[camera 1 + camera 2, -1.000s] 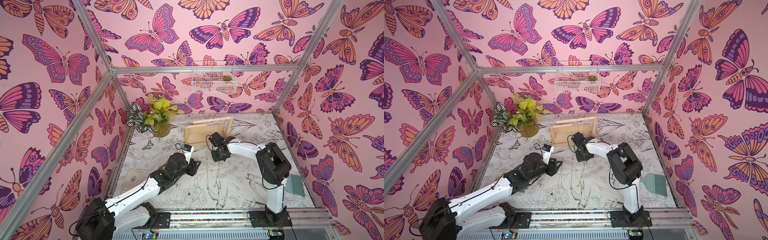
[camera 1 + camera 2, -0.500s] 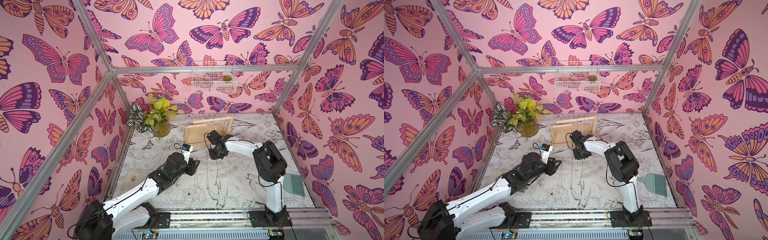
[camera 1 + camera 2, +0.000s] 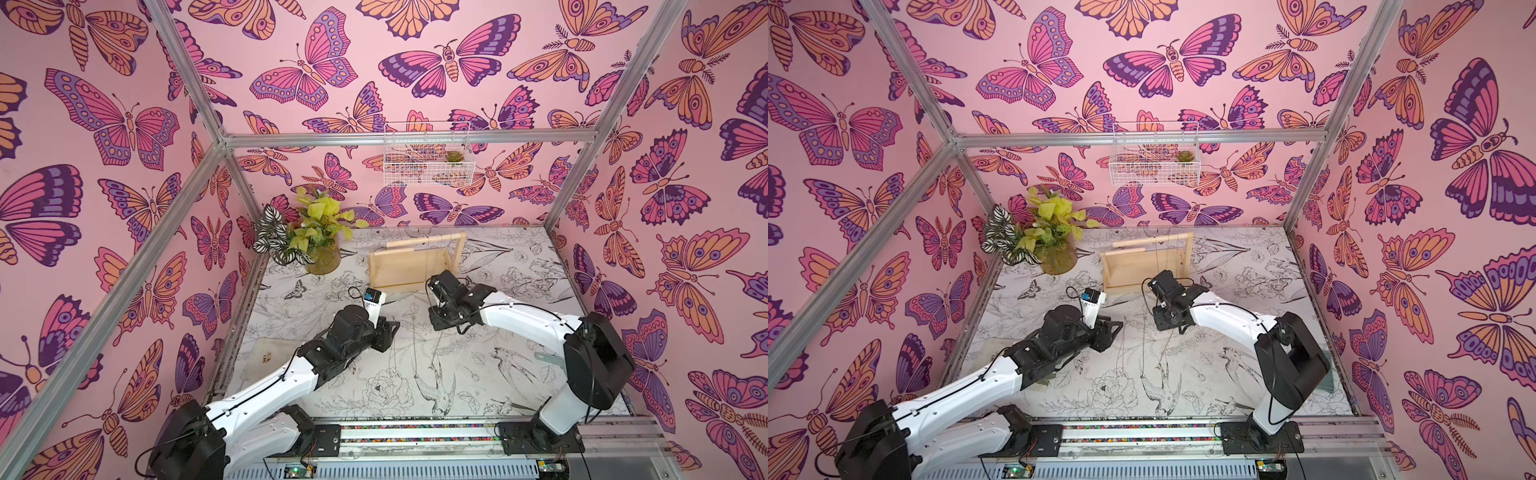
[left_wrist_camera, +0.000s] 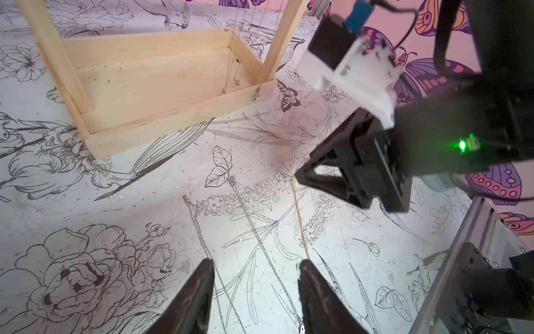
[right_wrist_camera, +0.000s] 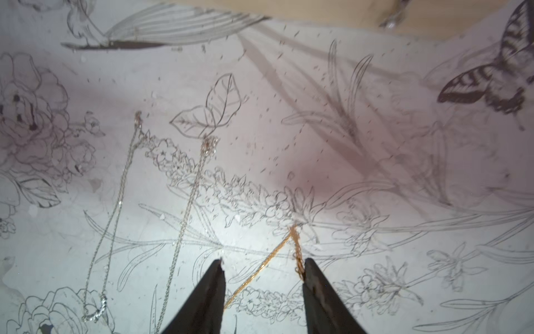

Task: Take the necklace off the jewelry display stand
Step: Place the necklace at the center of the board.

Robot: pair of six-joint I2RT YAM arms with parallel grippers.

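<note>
The jewelry display stand (image 3: 409,266) (image 3: 1142,266) is a pale wooden frame at the back middle of the table. Thin chains (image 4: 237,78) still hang from its crossbar over the base (image 4: 150,86). A gold necklace (image 5: 277,248) (image 4: 299,215) lies flat on the table in front of the stand. Two silver necklaces (image 4: 248,219) (image 5: 187,208) lie beside it. My right gripper (image 5: 263,261) (image 3: 438,326) is open low over the gold necklace. One strand runs between its fingers and the other touches a fingertip (image 5: 310,271). My left gripper (image 4: 256,261) (image 3: 390,332) is open above the silver chains, holding nothing.
A potted plant (image 3: 311,245) stands at the back left corner. A white wire basket (image 3: 428,160) hangs on the back wall. A teal tool (image 3: 548,359) lies at the right, behind the right arm. The arms' rail (image 3: 415,432) runs along the front edge.
The right gripper was shut a second ago and now stands open, with the gold necklace lying loose on the table. The left arm has not moved.
</note>
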